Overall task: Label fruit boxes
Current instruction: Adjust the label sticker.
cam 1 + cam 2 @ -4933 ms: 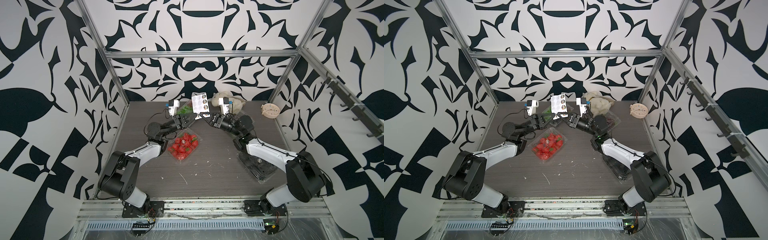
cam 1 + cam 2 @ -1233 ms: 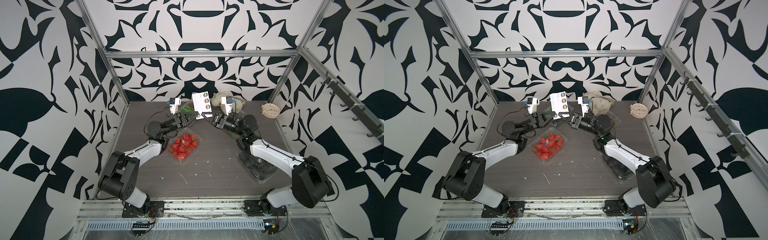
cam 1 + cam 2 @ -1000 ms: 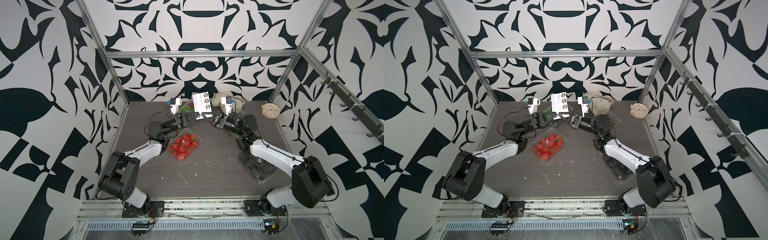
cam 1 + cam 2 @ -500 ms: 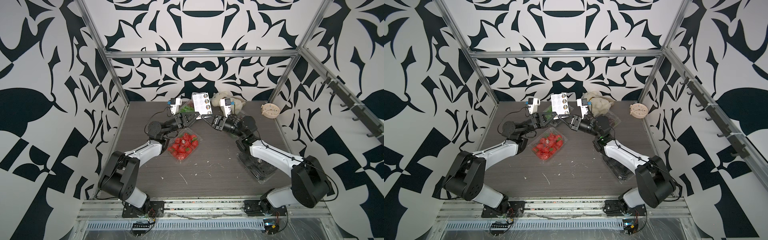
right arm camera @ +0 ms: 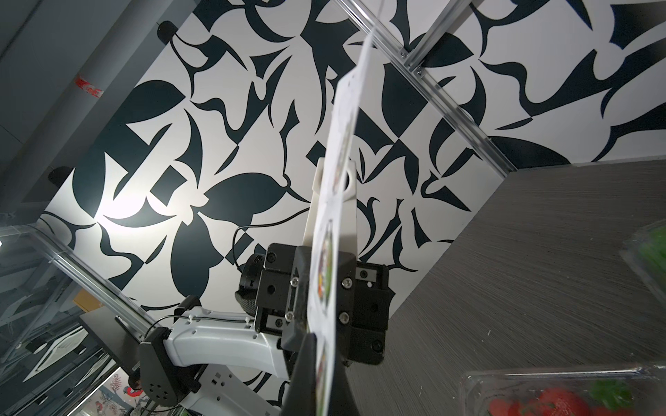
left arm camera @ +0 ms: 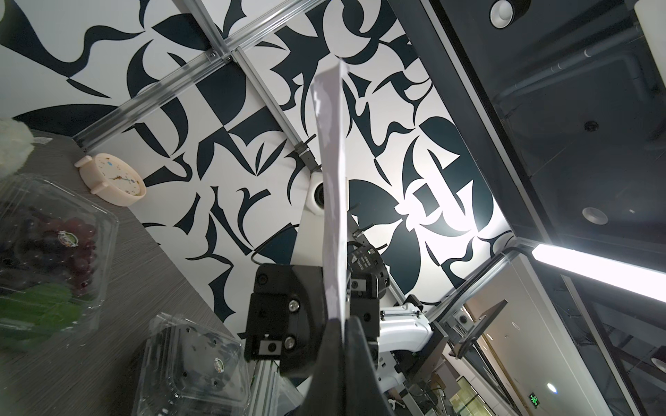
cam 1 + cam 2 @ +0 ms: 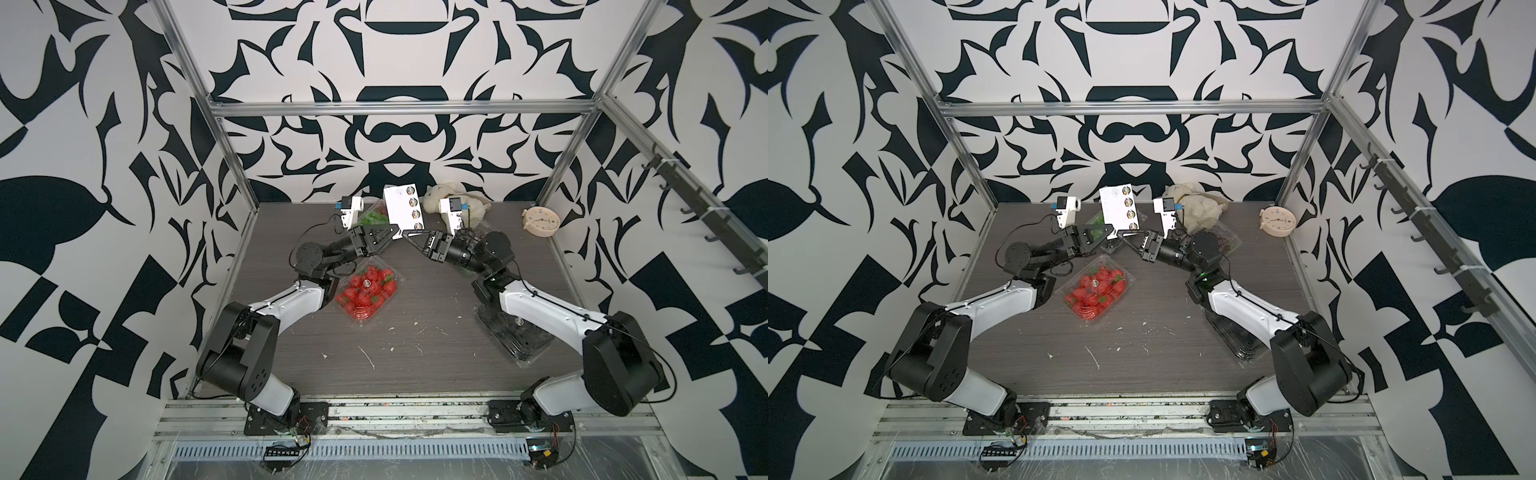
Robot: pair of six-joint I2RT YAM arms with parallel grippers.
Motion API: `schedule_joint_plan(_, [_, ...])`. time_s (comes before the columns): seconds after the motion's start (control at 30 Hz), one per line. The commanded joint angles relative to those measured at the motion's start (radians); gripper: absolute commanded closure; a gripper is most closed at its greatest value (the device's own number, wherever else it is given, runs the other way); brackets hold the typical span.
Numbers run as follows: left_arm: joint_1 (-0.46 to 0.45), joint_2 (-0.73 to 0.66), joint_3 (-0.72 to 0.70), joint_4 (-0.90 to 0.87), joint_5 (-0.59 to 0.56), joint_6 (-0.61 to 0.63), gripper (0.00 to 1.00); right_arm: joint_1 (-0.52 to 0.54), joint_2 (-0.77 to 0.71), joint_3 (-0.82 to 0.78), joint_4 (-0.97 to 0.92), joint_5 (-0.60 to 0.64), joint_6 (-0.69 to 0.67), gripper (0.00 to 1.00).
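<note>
The left gripper [image 7: 394, 237] and the right gripper [image 7: 409, 235] are both holding the sticker sheet [image 7: 400, 208] upright above the back of the table [image 7: 415, 365], tips almost meeting at its lower edge. Each is closed tight on the paper, which the wrist views are showing running down into each grip — though whether the right one is pinching the sheet alone or its lowest label, I cannot tell. Four round labels [image 7: 414, 203] are showing in a column along one side of the sheet, the rest of its face looking bare. The strawberry box [image 7: 368, 295] is lying just in front of the left gripper and is wearing a small round label [image 7: 365, 283] on its lid. The avocado box [image 7: 521, 343] is sitting at the near right, partly under the right arm [image 7: 540, 307], and the right-hand grape box [image 7: 1227, 243] is sitting just beyond that arm; in the left wrist view both are carrying a label too. The back grape box [image 7: 371, 217], lying behind the left gripper, is mostly hidden, so I am judging it the one left to do — three boxes looking done, the last awaiting its label.
</note>
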Motion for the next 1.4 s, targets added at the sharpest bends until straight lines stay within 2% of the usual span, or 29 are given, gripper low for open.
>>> schedule_joint_plan(0.0, [-0.007,0.004,0.021,0.026,0.012,-0.001,1.0,0.002,-0.018,0.024,0.063,-0.015,-0.01,1.0])
schedule_joint_plan(0.33, [-0.03,0.027,0.035,0.027,0.015,-0.001,1.0,0.004,-0.007,0.028,0.105,-0.017,0.002,1.0])
schedule_joint_plan(1.37, [-0.025,-0.027,0.02,0.027,-0.005,0.003,1.0,0.001,-0.002,0.02,0.015,-0.003,-0.054,1.0])
